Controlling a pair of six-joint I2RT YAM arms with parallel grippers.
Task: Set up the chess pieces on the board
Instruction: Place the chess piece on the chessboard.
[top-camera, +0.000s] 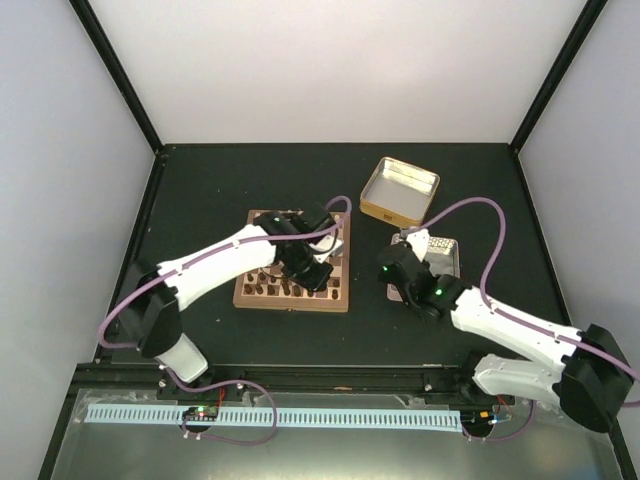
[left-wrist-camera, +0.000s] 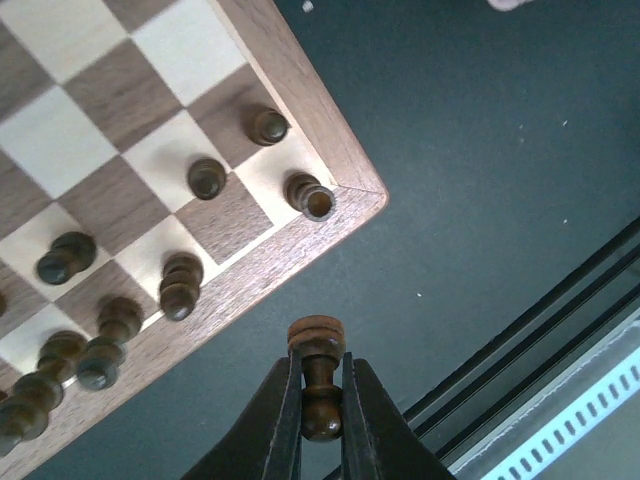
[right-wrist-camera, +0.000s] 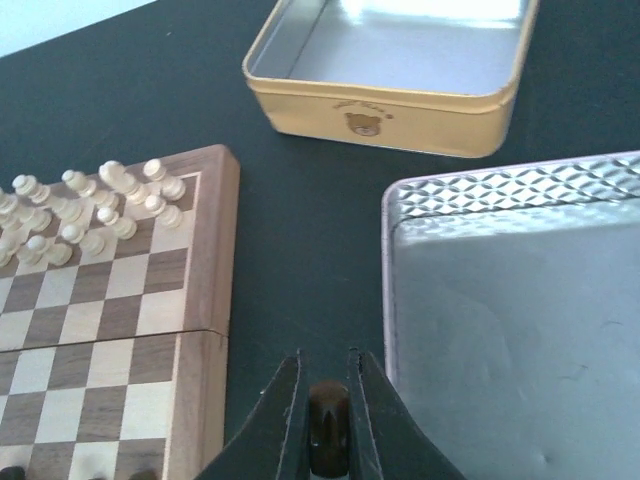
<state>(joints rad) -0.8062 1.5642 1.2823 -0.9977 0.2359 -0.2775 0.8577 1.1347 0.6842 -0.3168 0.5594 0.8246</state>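
A glossy turned-wood chess piece (left-wrist-camera: 320, 385) sits between the left jaws, smooth wooden board (left-wrist-camera: 295, 90) ahead; beyond the right jaws gleams a metal tin (right-wrist-camera: 400, 112) (yellow-painted outside).

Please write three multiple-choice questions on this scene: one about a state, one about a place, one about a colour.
1. The yellow tin is: A) lidded B) open, nothing seen inside C) full of chessmen
2. The cream chessmen stand: A) in the tin B) on the board C) beside the board
3. The chess piece in the left gripper is: A) cream B) red C) dark brown
Answers: 1 B, its bare metal floor shows; 2 B, they fill its far squares; 3 C, its wood is plainly dark.
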